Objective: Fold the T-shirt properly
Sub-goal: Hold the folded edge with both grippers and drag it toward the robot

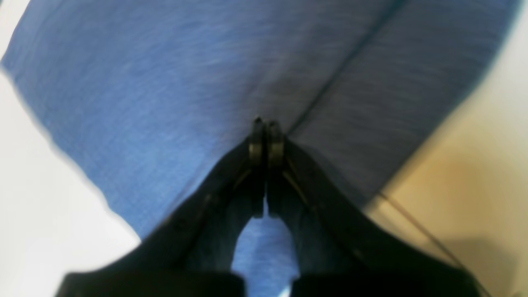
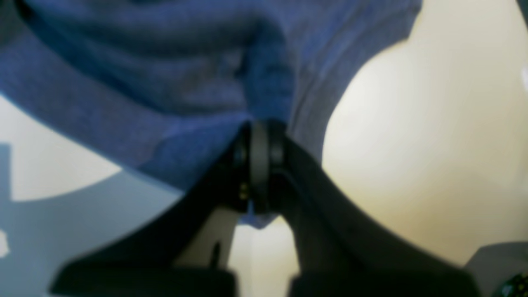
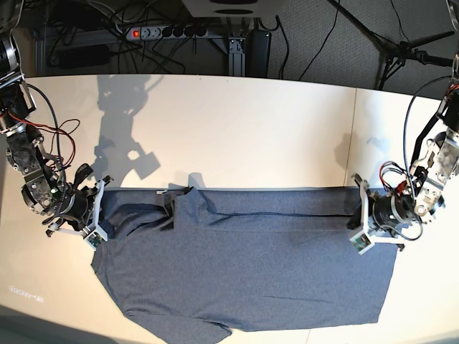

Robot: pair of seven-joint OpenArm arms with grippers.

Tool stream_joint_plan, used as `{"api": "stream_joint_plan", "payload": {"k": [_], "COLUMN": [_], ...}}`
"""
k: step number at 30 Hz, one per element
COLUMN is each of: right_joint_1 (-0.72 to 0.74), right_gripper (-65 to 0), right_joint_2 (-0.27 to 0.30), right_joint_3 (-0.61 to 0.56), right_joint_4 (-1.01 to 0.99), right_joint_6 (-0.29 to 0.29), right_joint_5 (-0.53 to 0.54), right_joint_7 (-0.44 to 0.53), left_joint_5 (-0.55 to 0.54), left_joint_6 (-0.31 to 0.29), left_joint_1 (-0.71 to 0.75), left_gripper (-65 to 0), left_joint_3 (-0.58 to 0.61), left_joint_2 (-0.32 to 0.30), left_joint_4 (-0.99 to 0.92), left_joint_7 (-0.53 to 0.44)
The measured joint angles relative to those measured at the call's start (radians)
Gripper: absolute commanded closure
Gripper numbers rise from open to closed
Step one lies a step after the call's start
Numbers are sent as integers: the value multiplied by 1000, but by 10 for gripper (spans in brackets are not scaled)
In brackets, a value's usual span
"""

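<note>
- Both sets of jaws are shut but empty: the left gripper (image 1: 264,136) moves above the T-shirt (image 3: 244,265), and the right gripper (image 2: 260,165) is above a bunched part.
- Spread flat, the T-shirt reaches from the table's (image 3: 237,136) near edge toward its middle, its far edge already doubled over between the arms.
- Judged step: a lengthwise fold is under way.
- Next move likely needs both arms lifting together, carrying that edge evenly.

Black curved claw fingers (image 1: 264,144), white wrist brackets, grey metal arms with red and black cables
</note>
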Motion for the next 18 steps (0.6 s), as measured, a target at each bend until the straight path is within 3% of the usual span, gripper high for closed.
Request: {"api": "stream_joint_plan", "payload": {"k": [6,11,18], "right_joint_1": [0,3,6], "right_gripper": [0,0,0], "right_joint_2": [0,-8,-92], "right_joint_3": [0,2,53], "right_joint_4": [-4,-33,-116], "right_joint_6": [1,1,1], "right_joint_5": [1,1,-7], "right_joint_7": [6,29,33], "left_joint_5": [-46,-100,-115], "left_joint_6": [3,0,0], "left_joint_1": [0,0,6], "left_gripper": [0,0,0], "left_joint_3": [-190,-199,-200], "left_joint_2": [48,49,50], "left_joint_4": [-165,-188,-188], "left_joint_7": [8,49,72]}}
